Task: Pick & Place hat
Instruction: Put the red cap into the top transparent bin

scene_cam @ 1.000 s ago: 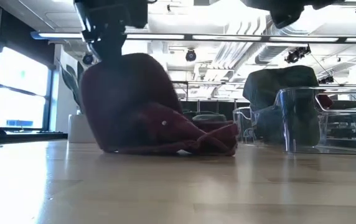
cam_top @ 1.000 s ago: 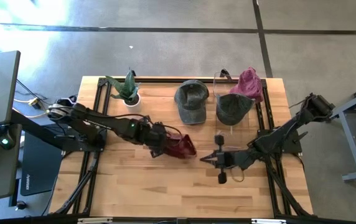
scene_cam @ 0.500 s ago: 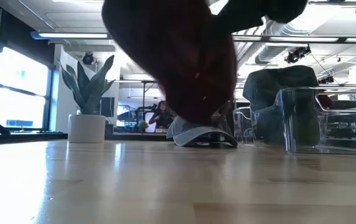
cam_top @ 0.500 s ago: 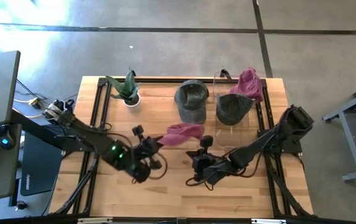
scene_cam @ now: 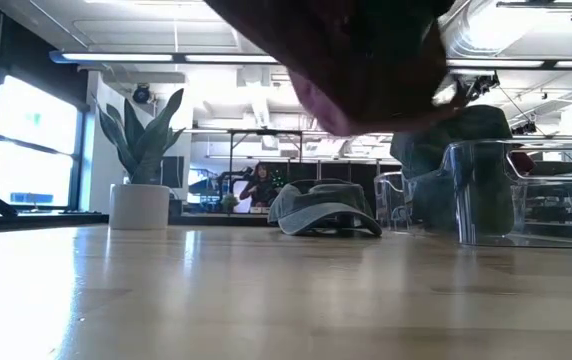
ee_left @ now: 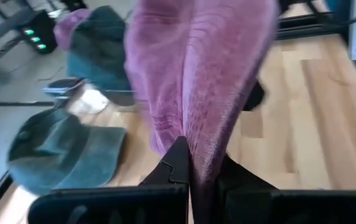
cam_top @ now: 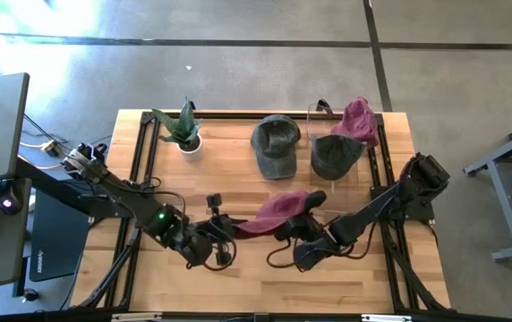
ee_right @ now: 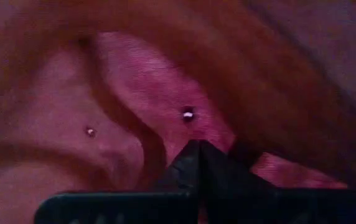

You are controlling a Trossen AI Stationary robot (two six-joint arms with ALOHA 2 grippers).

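Note:
A maroon hat (cam_top: 278, 211) hangs above the middle of the table, clear of the wood, and shows at the top of the low view as the hat (scene_cam: 366, 70). My left gripper (ee_left: 196, 177) is shut on its left end. My right gripper (ee_right: 198, 149) comes from the table's right, shut. Its fingertips are inside the hat's hollow, hidden under the cloth in the high view. My left gripper pinches an edge of the hat's cloth (ee_left: 198, 149) between its two fingers, coming from the table's left and slanting slightly down. The hat stretches away from the fingers, lifted clear of the table. My right gripper pokes its shut fingertips (ee_right: 193, 163) against the crown's inner cloth (ee_right: 165, 118), level, from the table's right. It pinches nothing.
A grey-green hat (cam_top: 276, 146) lies on the far middle of the table. A dark green hat (cam_top: 335, 154) sits in a clear container (scene_cam: 526, 195) at the far right, with a pink hat (cam_top: 360, 118) behind it. A potted plant (cam_top: 183, 128) stands far left.
The hat lay on the table in my left gripper; it is now lifted clear and drawn out sideways. My left gripper has risen, moved toward the near edge and turned. My right gripper has swung round and moved toward the far edge, into the hat.

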